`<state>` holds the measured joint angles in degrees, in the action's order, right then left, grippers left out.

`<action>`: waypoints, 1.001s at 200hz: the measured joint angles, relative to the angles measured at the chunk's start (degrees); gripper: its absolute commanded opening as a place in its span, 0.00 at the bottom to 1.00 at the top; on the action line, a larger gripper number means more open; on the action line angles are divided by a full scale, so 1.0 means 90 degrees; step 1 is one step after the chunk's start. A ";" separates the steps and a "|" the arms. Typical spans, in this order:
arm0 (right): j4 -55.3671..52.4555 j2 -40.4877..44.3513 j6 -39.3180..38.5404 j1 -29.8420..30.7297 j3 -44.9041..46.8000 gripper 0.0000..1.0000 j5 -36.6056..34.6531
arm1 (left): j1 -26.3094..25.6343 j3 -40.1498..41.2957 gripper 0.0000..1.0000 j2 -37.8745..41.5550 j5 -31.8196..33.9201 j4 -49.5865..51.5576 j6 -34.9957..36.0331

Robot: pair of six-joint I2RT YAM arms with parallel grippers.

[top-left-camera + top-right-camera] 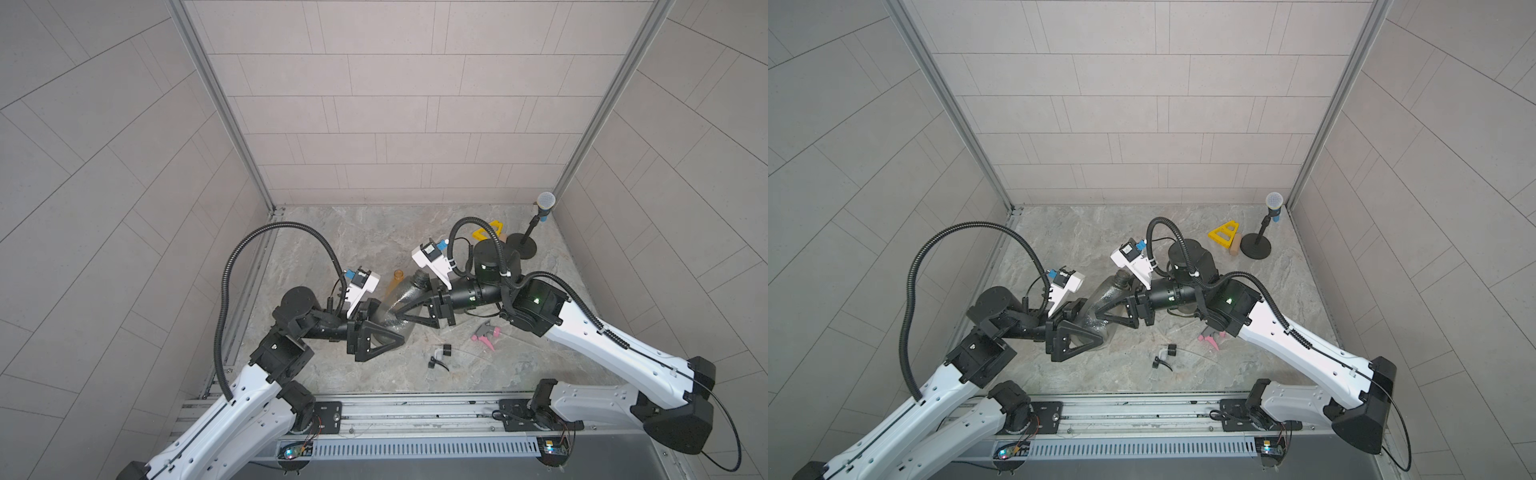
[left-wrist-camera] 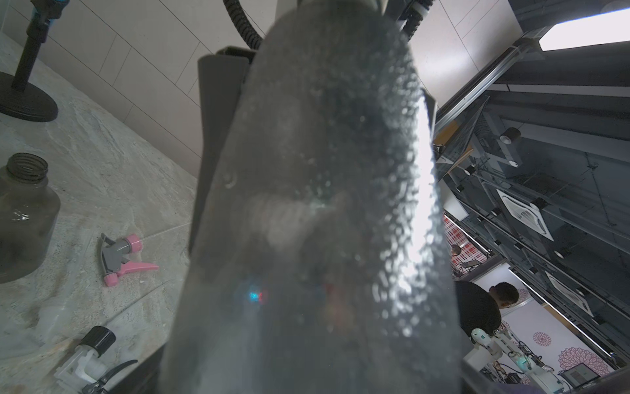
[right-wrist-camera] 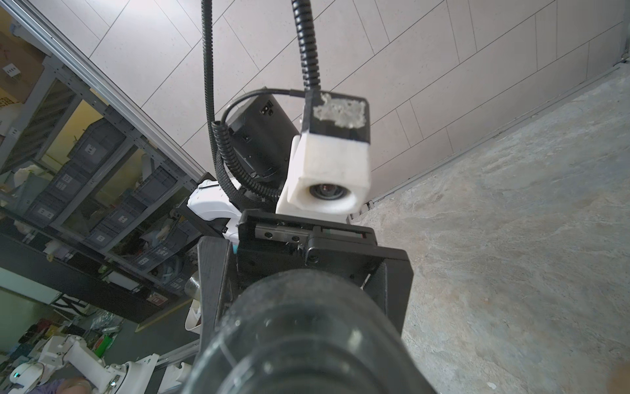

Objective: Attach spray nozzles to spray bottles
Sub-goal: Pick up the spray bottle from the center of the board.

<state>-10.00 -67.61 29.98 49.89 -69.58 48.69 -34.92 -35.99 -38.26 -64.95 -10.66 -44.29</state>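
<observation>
Left claw point(image 1: 390, 325) is spread wide around the grey bottle point(image 1: 403, 293) in mid frame; right claw point(image 1: 406, 311) is clamped on it.

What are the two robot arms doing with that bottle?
A smoky grey bottle hangs tilted between them. The right hand is clamped below its neck; the left hand sits wide around its fat end. No nozzle is on it yet: the grey-and-pink nozzle and the white-and-black nozzle lie on the table.

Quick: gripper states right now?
Left gripper: open wide, straddling the base of the smoky grey translucent plastic bottle.
Right gripper: shut on that bottle.
</observation>
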 measured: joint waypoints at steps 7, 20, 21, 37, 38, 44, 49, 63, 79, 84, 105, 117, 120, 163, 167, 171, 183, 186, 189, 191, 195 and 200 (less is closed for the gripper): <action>-0.0005 -0.0032 -0.0007 0.0005 -0.0029 0.59 0.0000 | -0.0005 0.0000 1.00 0.0002 -0.0019 0.0017 0.0007; -0.0012 -0.0049 -0.0017 0.0012 -0.0056 0.59 0.0000 | -0.0005 0.0000 1.00 0.0015 -0.0024 0.0027 0.0032; -0.0012 -0.0049 -0.0017 0.0012 -0.0058 0.59 0.0000 | -0.0005 0.0000 1.00 0.0015 -0.0027 0.0029 0.0034; -0.0015 -0.0063 -0.0027 0.0024 -0.0102 0.59 -0.0002 | -0.0012 0.0000 1.00 0.0041 -0.0039 0.0056 0.0063; -0.0015 -0.0066 -0.0027 0.0027 -0.0102 0.59 -0.0002 | -0.0012 0.0000 1.00 0.0041 -0.0039 0.0058 0.0066; -0.0015 -0.0070 -0.0039 0.0036 -0.0109 0.59 -0.0002 | -0.0012 0.0000 1.00 0.0049 -0.0041 0.0070 0.0078; -0.0015 -0.0073 -0.0041 0.0041 -0.0114 0.59 -0.0005 | -0.0012 0.0000 0.99 0.0051 -0.0044 0.0080 0.0087; -0.0015 -0.0090 -0.0046 0.0041 -0.0124 0.59 -0.0002 | -0.0015 0.0000 0.96 0.0053 -0.0044 0.0124 0.0100; -0.0017 -0.0090 -0.0046 0.0053 -0.0136 0.59 0.0002 | -0.0015 0.0000 0.89 0.0051 -0.0044 0.0158 0.0126; -0.0015 -0.0090 -0.0049 0.0061 -0.0138 0.59 0.0002 | -0.0015 0.0000 0.86 0.0049 -0.0041 0.0163 0.0126; -0.0017 -0.0092 -0.0070 0.0078 -0.0148 0.59 -0.0002 | -0.0015 -0.0002 0.78 0.0041 -0.0049 0.0192 0.0199; -0.0015 -0.0092 -0.0090 0.0083 -0.0151 0.60 0.0000 | -0.0015 -0.0002 0.77 0.0036 -0.0044 0.0197 0.0228; -0.0015 -0.0092 -0.0097 0.0083 -0.0151 0.60 0.0000 | -0.0017 -0.0002 0.76 0.0036 -0.0041 0.0197 0.0240; -0.0005 -0.0092 -0.0131 0.0095 -0.0151 0.77 -0.0034 | -0.0017 -0.0007 0.73 0.0044 -0.0015 0.0257 0.0321; -0.0010 -0.0090 -0.0148 0.0095 -0.0151 0.80 -0.0049 | -0.0017 -0.0010 0.72 0.0049 -0.0017 0.0272 0.0325; -0.0012 -0.0090 -0.0121 0.0095 -0.0151 0.82 -0.0061 | -0.0017 -0.0012 0.72 0.0051 -0.0010 0.0282 0.0335; 0.0017 -0.0090 -0.0153 0.0095 -0.0160 0.88 -0.0151 | -0.0034 -0.0012 0.69 0.0049 -0.0012 0.0323 0.0362; 0.0017 -0.0090 -0.0146 0.0095 -0.0160 0.89 -0.0163 | -0.0041 -0.0012 0.68 0.0051 -0.0010 0.0342 0.0374; 0.0027 -0.0087 -0.0168 0.0095 -0.0163 0.89 -0.0187 | -0.0041 -0.0012 0.67 0.0051 -0.0007 0.0362 0.0381; 0.0024 -0.0087 -0.0141 0.0095 -0.0163 0.90 -0.0202 | -0.0041 -0.0012 0.67 0.0053 -0.0010 0.0369 0.0384; 0.0032 -0.0087 -0.0177 0.0095 -0.0165 0.91 -0.0223 | -0.0041 -0.0012 0.67 0.0056 -0.0005 0.0393 0.0391; 0.0034 -0.0083 -0.0175 0.0095 -0.0175 0.92 -0.0274 | -0.0041 -0.0012 0.66 0.0068 0.0005 0.0425 0.0418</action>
<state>-9.69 -68.36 28.40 50.74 -71.16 46.22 -35.29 -36.10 -37.65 -64.90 -6.83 -40.53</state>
